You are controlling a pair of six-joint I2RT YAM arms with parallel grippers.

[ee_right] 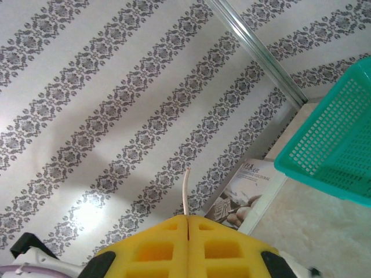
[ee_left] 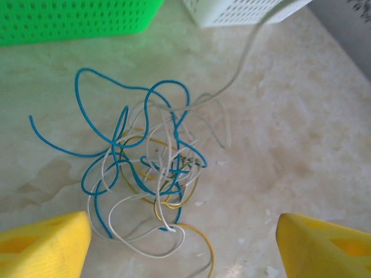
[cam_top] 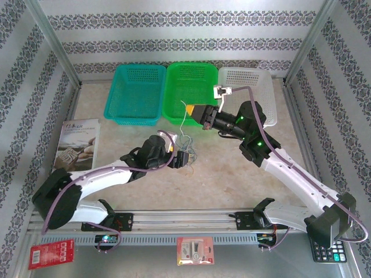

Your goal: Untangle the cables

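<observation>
1. A book (cam_top: 78, 145) lies at the left of the table (cam_top: 232, 174); the right wrist view shows it too (ee_right: 243, 197).
2. A teal basket (cam_top: 136, 95) stands far left, a green basket (cam_top: 191, 92) touching its right side.
3. The left gripper (cam_top: 185, 159) sits low near the table's middle with its yellow fingers (ee_left: 43, 243) spread wide and nothing between them.
4. The cables (cam_top: 186, 145) lie in a loose knot on the table just beyond that gripper; the left wrist view shows blue, white and yellow strands (ee_left: 151, 168) crossing one another.
5. A white cable (ee_left: 246, 55) rises from the knot to the right gripper.
6. The right gripper (cam_top: 189, 108) hangs over the green basket's near edge, its jaws pressed together on the white cable's end (ee_right: 185, 191).
7. A white basket (cam_top: 249, 92) stands far right, beside the green one.
</observation>
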